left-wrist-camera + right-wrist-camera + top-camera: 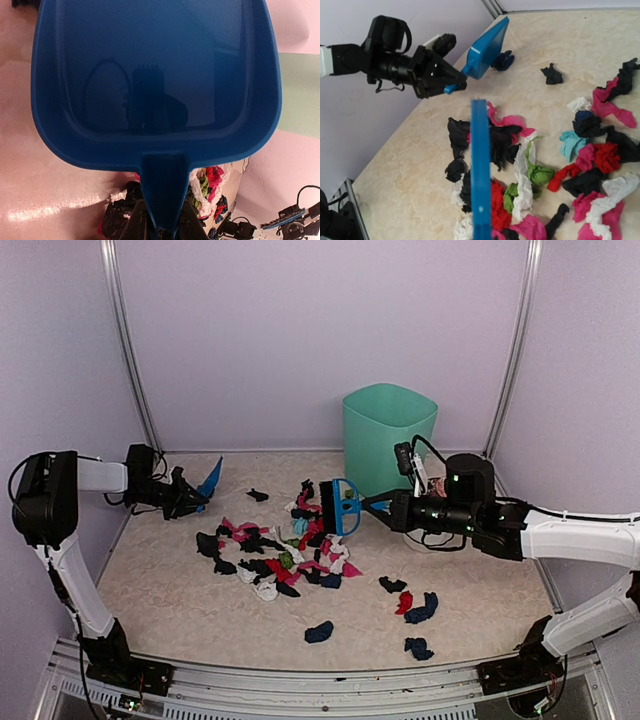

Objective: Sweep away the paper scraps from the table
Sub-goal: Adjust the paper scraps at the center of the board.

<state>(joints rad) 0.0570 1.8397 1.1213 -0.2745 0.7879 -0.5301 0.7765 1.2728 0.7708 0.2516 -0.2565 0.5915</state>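
Many crumpled paper scraps (280, 552) in black, pink, red, white, green and dark blue lie heaped mid-table, with a few strays at the right front (412, 606). They also show in the right wrist view (530, 175). My left gripper (186, 503) is shut on the handle of a blue dustpan (210, 481), held tilted above the table at the far left; the pan fills the left wrist view (155, 75). My right gripper (386, 507) is shut on a blue brush (340, 506) well above the heap's right side; the brush appears edge-on (480, 170).
A tall green bin (388, 432) stands at the back, right of centre, behind my right arm. The beige table (150, 590) is walled on three sides and has a metal rail along its front. One black scrap (258, 495) lies apart near the back.
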